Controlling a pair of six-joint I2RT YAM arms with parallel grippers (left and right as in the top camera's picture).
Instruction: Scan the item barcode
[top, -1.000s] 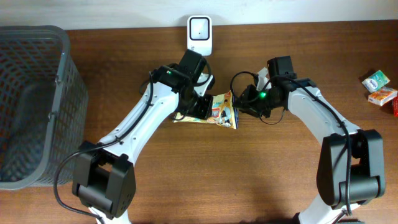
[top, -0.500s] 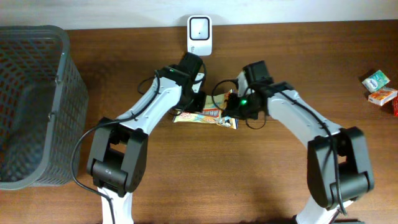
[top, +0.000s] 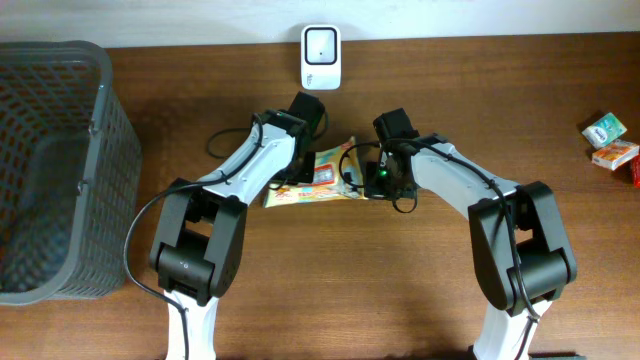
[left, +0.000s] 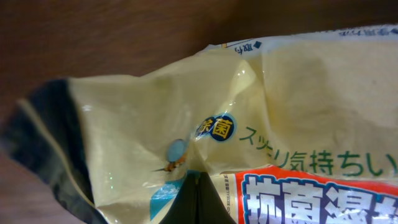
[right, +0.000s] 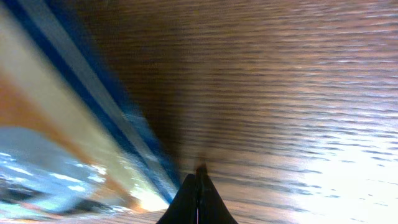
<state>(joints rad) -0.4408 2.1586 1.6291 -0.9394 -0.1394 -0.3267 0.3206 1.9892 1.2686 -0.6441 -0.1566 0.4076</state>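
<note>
Overhead, the packet (top: 325, 178) lay near the middle of the desk (top: 400, 280), a little toward 6 o'clock from the scanner (top: 320, 57), which stood at the desk's 12 o'clock edge. The left gripper (top: 305, 168) met the packet at its 10 o'clock side and the right gripper (top: 358, 180) at its 3 o'clock edge. A basket (top: 100, 100) filled the 9 o'clock end, and small boxes (top: 610, 140) sat well apart at 3 o'clock. Whether the packet was lifted clear of the desk could not be told from above.

Left wrist: the left gripper (left: 198, 198) had its tips drawn together on the packet (left: 298, 112), and the yellow film creased toward them, so it was clamped on the wrapper. Only printed text showed; no barcode was in sight.

Right wrist: the view was blurred. The right gripper (right: 199, 199) had its tips pressed together over bare desk (right: 280, 93), with the packet's (right: 74, 124) blue-striped edge just beside them at 9 o'clock. Whether any film was nipped between them I cannot tell.

By my judgement, the task was at its handling stage: the packet was in hand near the scanner, but not yet shown to it. What was left was to find the barcode, turn it toward the scanner at 12 o'clock and hold it there.
</note>
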